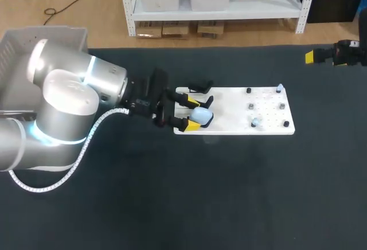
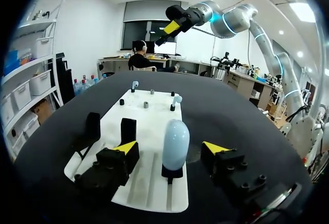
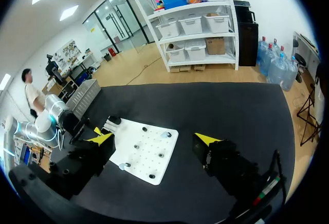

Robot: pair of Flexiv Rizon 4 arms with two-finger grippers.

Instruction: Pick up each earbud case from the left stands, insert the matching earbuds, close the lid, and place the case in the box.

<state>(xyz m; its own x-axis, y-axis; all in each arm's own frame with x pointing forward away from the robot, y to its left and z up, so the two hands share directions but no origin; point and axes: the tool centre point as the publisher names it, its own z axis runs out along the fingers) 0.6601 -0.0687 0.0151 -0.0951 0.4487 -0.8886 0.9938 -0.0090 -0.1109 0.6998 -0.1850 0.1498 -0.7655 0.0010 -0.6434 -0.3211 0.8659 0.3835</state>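
The left arm (image 1: pixel 69 101) is reaching across the bench (image 1: pixel 189 204) to the white board (image 1: pixel 261 98). The left jaws are standing released on either side of the pale blue earbud case (image 2: pixel 176 141), with neither yellow tip touching it. The case is sitting upright on its black stand (image 2: pixel 172 173) at the end of the board nearest the arm, beside two bare stands (image 2: pixel 128 130).

I am judging the grasp itself to be the step in hand. The case is wanting centring between the tips, so that both are meeting its rounded sides together. The jaws should be closing low on the body rather than near the top. The shell is looking smooth and likely to slip, so the lift should be going straight up off the stand without tipping it.

The right arm (image 1: pixel 344 52) is hanging well apart over the far corner, the right jaws released and holding nothing.

Two pale earbuds (image 2: pixel 134 85) are standing on pegs at the board's far end. The grey box (image 1: pixel 51 31) is sitting at the bench's left, partly hidden by the arm, and no case is showing in the part I am seeing
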